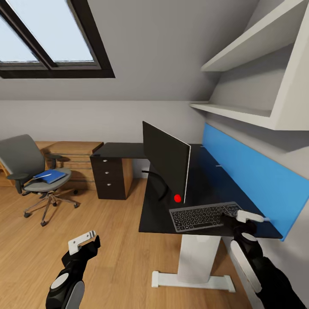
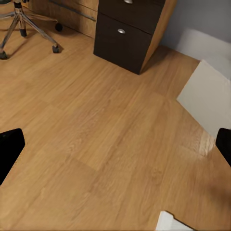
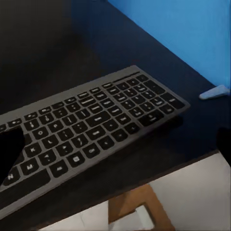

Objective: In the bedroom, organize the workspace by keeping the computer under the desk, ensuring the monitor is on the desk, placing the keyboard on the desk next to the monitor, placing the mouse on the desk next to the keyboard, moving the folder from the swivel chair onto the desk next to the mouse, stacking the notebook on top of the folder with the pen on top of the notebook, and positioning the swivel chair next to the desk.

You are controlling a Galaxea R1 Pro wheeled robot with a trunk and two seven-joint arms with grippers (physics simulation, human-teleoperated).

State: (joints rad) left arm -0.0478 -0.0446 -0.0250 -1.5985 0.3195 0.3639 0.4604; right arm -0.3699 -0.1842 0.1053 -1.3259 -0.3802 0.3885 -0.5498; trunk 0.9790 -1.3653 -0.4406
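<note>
head high, right wrist near keyboard (image 3: 91,127)

desk (image 1: 201,180) black | keyboard (image 1: 205,216) black keys, grey frame | folder (image 1: 50,175) blue | swivel chair (image 1: 25,165) seemingly grey

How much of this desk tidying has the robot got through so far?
Early days, it seems. The monitor stands on the desk and the keyboard lies beside it. The right gripper hovers at the keyboard's end, apparently just placing it. The blue folder lies on the swivel chair, which stands away from the desk. The left gripper holds nothing.
</note>
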